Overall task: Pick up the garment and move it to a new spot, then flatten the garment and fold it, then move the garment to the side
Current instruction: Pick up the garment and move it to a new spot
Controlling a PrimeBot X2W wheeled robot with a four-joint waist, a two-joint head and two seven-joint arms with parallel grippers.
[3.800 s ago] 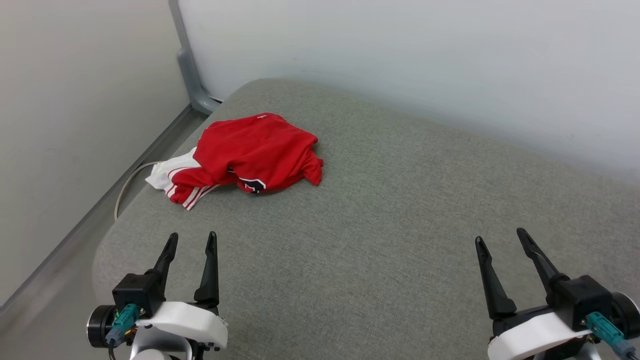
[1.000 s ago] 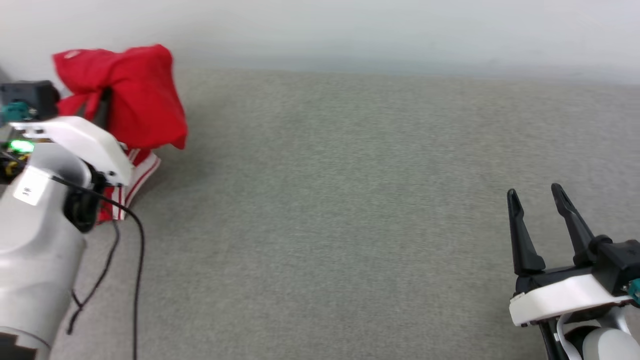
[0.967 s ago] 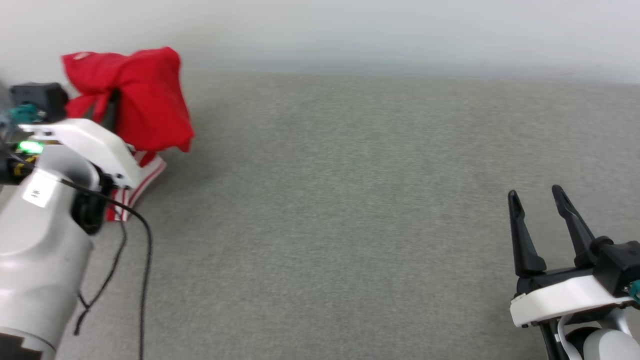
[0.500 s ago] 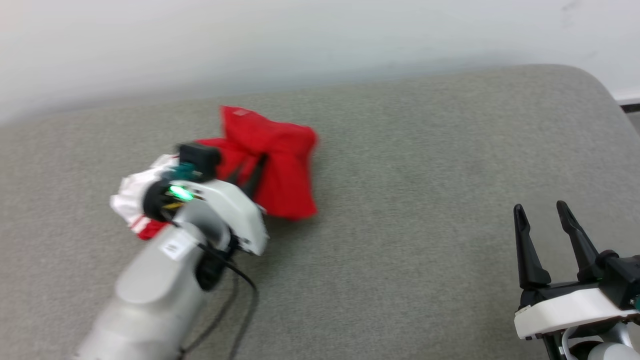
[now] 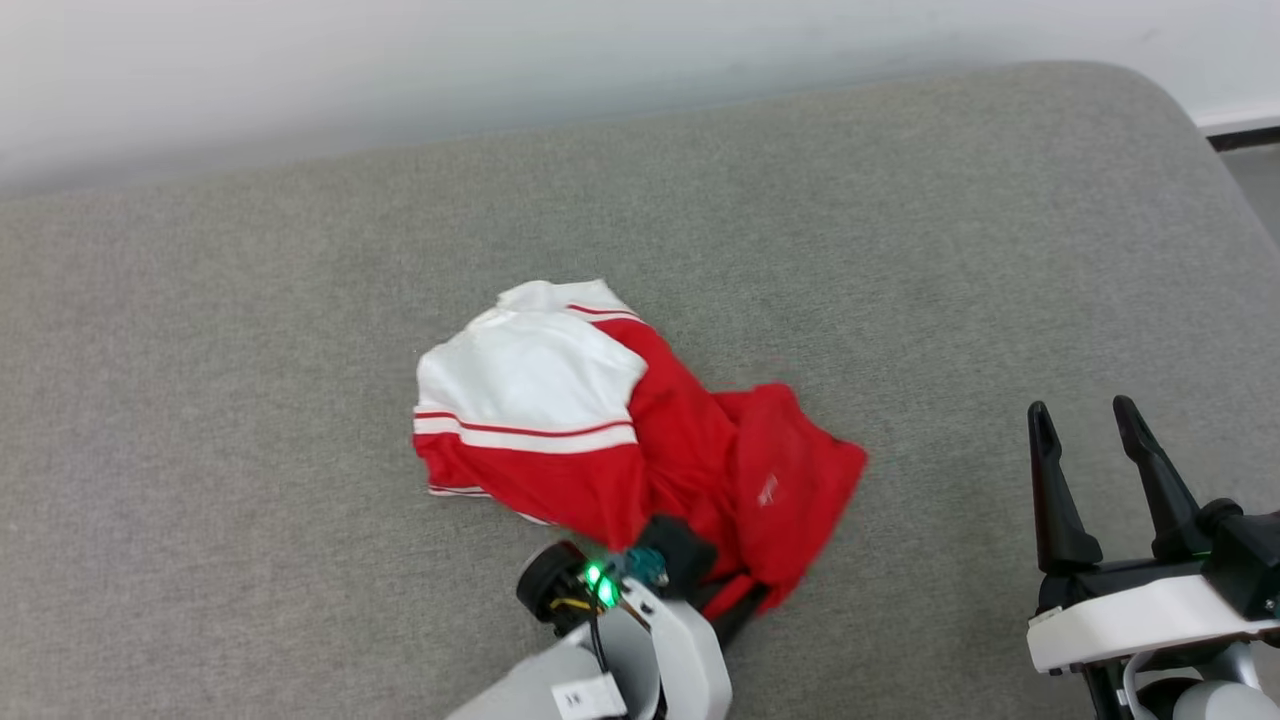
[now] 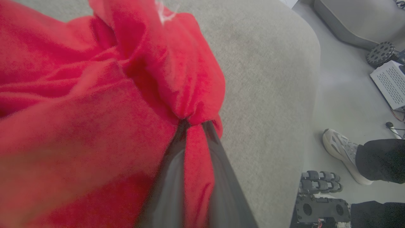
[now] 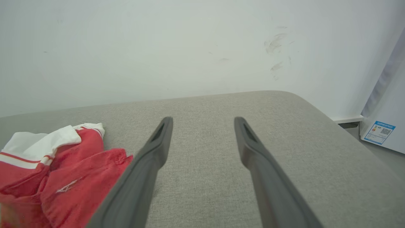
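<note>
The garment (image 5: 640, 440), a crumpled red jersey with a white, red-striped sleeve end on top, lies in a heap at the middle of the grey cushion (image 5: 250, 300). Its near end is lifted by my left gripper (image 5: 738, 605), whose fingertips are buried in the cloth. In the left wrist view the left gripper (image 6: 194, 124) is shut on a fold of the garment (image 6: 95, 110). My right gripper (image 5: 1081, 407) stands open at the lower right, apart from the cloth. The right wrist view shows the right gripper (image 7: 203, 119) open over bare cushion, the garment (image 7: 63, 164) to its left.
A pale wall (image 5: 500, 60) backs the cushion, whose rounded right edge (image 5: 1215, 160) drops to the floor. In the left wrist view a person's shoe (image 6: 341, 152), a wheeled base (image 6: 319, 182) and a white device (image 6: 390, 84) are on the floor. A labelled white box (image 7: 379, 133) stands at right.
The head camera has turned. My left gripper has carried the garment from the far left to the cushion's middle and drawn it nearer; the white sleeve now lies on top. The right gripper stays open.
</note>
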